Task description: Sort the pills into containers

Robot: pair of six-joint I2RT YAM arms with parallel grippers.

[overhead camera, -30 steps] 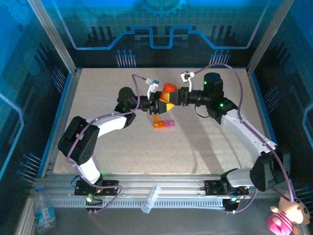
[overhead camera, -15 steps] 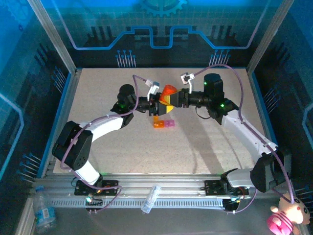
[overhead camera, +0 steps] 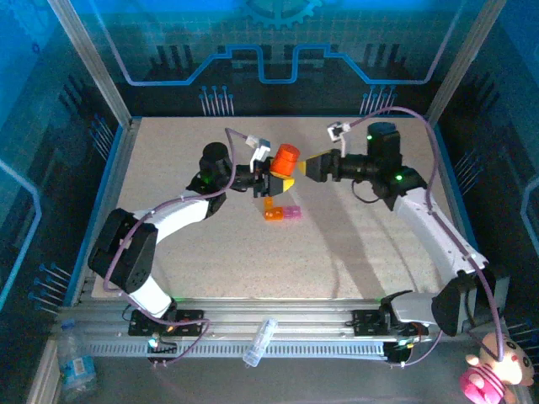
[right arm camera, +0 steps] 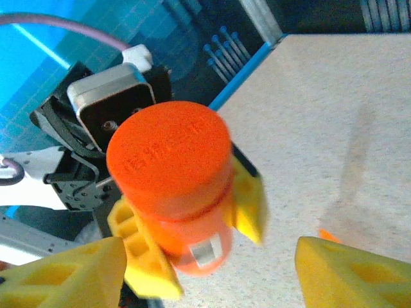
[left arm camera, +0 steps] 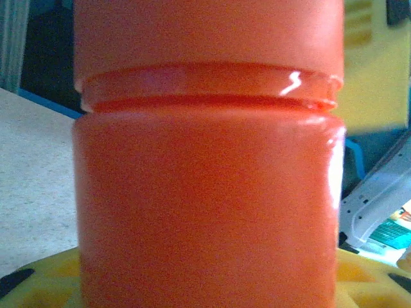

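Orange bottle, clamped in left gripper, is blocking the centre-back. Right gripper is crowding just beside it, jaws spread. Containers are sitting directly below. Near half of the surface is offering free passage.

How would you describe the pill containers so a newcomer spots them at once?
Start at the speckled table; near its middle an orange bottle is held up. Just below it in the top view, flat on the table, lie the containers. They are a short strip of tiny joined boxes, orange on the left and pink on the right, far lower than the bottle.
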